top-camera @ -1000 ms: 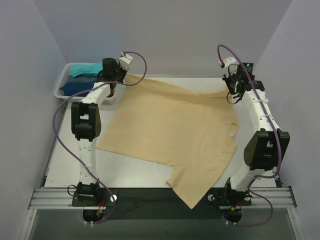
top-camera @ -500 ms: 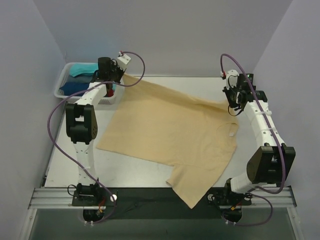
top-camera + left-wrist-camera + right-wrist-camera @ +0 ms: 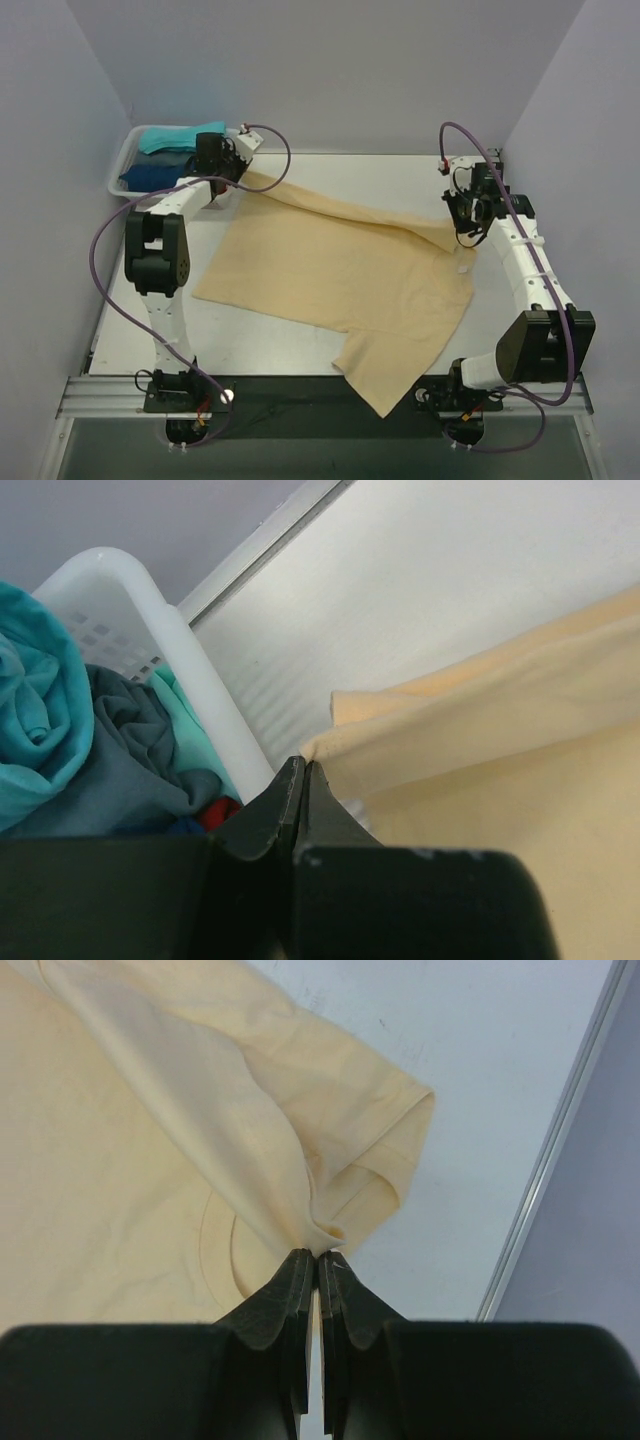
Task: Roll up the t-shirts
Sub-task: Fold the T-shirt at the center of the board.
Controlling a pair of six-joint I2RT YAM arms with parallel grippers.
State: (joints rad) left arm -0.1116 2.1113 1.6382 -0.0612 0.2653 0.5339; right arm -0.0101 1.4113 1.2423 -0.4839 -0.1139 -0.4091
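Observation:
A large tan t-shirt (image 3: pixel 340 270) lies spread on the table, its far edge lifted and folded toward the front. My left gripper (image 3: pixel 218 190) is shut on the shirt's far left corner (image 3: pixel 320 742), next to the basket. My right gripper (image 3: pixel 462 228) is shut on the shirt's far right corner by the sleeve (image 3: pixel 330 1235). The shirt hangs taut between the two grippers. Teal (image 3: pixel 180 137) and dark blue (image 3: pixel 155 172) shirt bundles lie in the basket; a red bit (image 3: pixel 222 810) shows in the left wrist view.
A white mesh basket (image 3: pixel 120 165) stands at the table's far left corner, its rim (image 3: pixel 190 660) close to my left gripper. The table's right edge rail (image 3: pixel 560 1150) runs beside my right gripper. The shirt's near sleeve hangs over the front edge (image 3: pixel 385 400).
Both grippers have come down and toward the front with the shirt's far edge, which now lies lower and folded over the shirt body.

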